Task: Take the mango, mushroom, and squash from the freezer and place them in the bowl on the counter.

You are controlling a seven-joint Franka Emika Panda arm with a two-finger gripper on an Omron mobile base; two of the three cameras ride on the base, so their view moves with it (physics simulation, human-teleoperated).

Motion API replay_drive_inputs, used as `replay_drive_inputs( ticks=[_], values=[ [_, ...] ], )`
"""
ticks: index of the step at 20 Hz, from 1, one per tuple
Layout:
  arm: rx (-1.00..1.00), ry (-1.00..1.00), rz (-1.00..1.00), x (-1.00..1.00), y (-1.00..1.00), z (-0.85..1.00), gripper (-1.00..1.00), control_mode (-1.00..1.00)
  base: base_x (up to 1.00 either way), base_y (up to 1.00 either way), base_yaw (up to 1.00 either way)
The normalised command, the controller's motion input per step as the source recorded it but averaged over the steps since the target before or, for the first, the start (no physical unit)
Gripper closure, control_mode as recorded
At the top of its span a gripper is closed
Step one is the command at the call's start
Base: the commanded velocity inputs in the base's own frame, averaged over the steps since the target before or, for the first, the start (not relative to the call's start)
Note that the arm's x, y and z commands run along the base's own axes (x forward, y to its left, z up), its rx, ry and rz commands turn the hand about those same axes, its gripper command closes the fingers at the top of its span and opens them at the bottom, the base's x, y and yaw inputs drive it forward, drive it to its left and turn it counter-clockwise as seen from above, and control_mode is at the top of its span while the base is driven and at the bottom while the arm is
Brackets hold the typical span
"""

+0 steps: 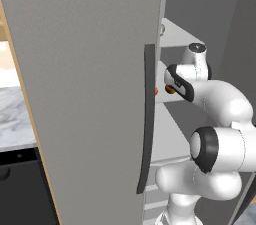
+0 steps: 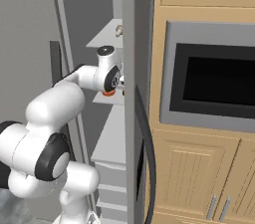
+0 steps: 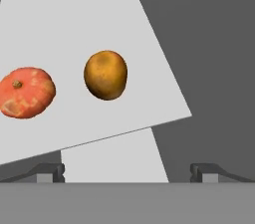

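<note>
In the hand view, the end effector [image 3: 127,170] is seen with its two dark tips set wide apart, nothing between them. Ahead of it, on a pale grey shelf [image 3: 89,14] of the freezer [image 1: 90,94], two of the task's things lie side by side but apart: an orange-red squash [image 3: 25,92] with a small stem, and a golden-brown mango [image 3: 105,75] closer to the line between the tips. Neither is touched.

In both base views the white arm [image 1: 220,104] is seen bent at the elbow and reaching forward into the open freezer at mid-shelf height, beside the door with the long dark handle [image 1: 147,119]. A small tan mushroom [image 2: 119,30] is shown on a higher shelf in the right base view. A strip of marble tabletop [image 1: 12,119] is shown at the left of the left base view.
</note>
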Motion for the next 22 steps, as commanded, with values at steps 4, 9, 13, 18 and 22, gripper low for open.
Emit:
replay_drive_inputs(
  ticks=[4,9,13,18,22],
  values=[
    [0.00,0.00,0.01,0.01,0.00,0.00,-1.00,-1.00,0.00,0.00,0.00],
    [0.00,0.00,0.07,0.14,0.00,-0.05,-1.00,-1.00,0.00,0.00,0.00],
    [0.00,0.00,0.10,0.14,0.00,-0.04,-1.00,-1.00,0.00,0.00,0.00],
    [0.00,-0.01,0.06,0.06,0.00,0.00,-1.00,-1.00,0.00,0.00,0.00],
    [0.00,0.00,0.03,0.01,0.00,0.00,-1.00,-1.00,0.00,0.00,0.00]
  ],
)
